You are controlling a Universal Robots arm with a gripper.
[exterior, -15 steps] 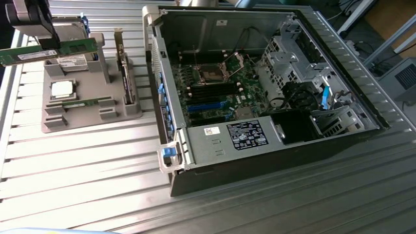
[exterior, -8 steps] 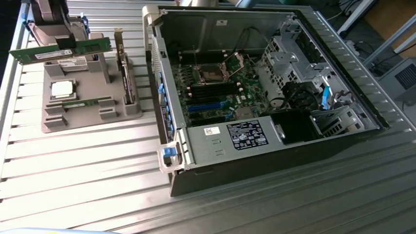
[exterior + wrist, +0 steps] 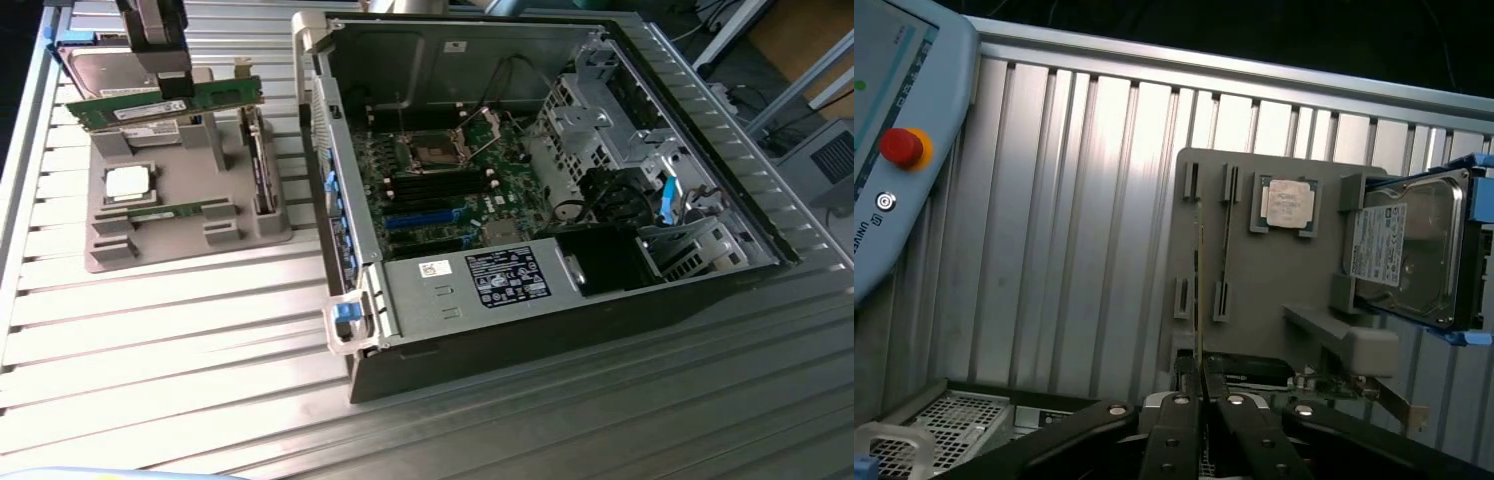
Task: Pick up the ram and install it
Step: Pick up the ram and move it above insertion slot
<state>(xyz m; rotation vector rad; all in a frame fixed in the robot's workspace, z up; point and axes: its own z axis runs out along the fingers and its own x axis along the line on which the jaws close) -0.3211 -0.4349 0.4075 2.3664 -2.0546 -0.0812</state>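
Ram (image 3: 214,97) is held above the tray (image 3: 187,250), gripper (image 3: 1200,372) jaws nearly shut on it; alignment with the slots (image 3: 434,187) is judged needed next.

Bright table (image 3: 1114,200) glare, soft shadows (dim corners)

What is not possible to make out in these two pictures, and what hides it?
Exterior view: the gripper holding the ram is cut off by the upper edge.
Exterior view: the ram's label print is too small to read.
Wrist view: the ram stands edge-on between the jaws, so its chips are hidden.
Exterior view: the hard drive is partly hidden behind gripper and ram.
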